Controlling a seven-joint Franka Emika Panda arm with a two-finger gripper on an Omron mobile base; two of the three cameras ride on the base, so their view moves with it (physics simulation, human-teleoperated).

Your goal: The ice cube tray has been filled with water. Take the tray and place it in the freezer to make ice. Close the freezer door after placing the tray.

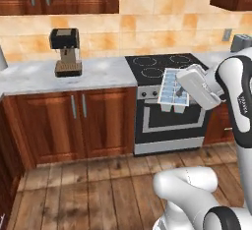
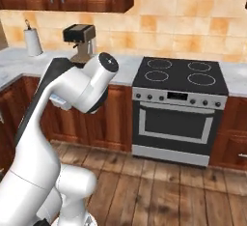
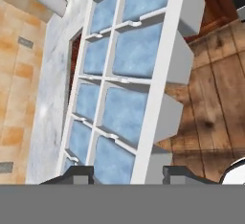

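Item one, for your record: the ice cube tray [image 1: 172, 91], white with two rows of cells, is off the bench [image 1: 59, 74] and carried in the air in front of the black stove [image 1: 162, 67], tilted so its open face turns toward the left base camera. The water [image 3: 136, 50] (pale blue) sits in every cell you can see in the hand view. Item two: the end effector [image 1: 183, 92] is clamped on the ice cube tray at its near end, the two dark fingertips [image 3: 79, 174] standing on either side of the tray's rim at the bottom of the hand view. Item three: a coffee machine [image 1: 66, 52] stands on the grey marble bench to the left of the stove, well apart from the tray. Item four: a paper towel roll [image 2: 33, 41] stands upright farther left on the bench, near the tiled wall. Item five: the oven door [image 2: 176, 123] under the cooktop is shut, above the wooden floor [image 1: 88, 189].
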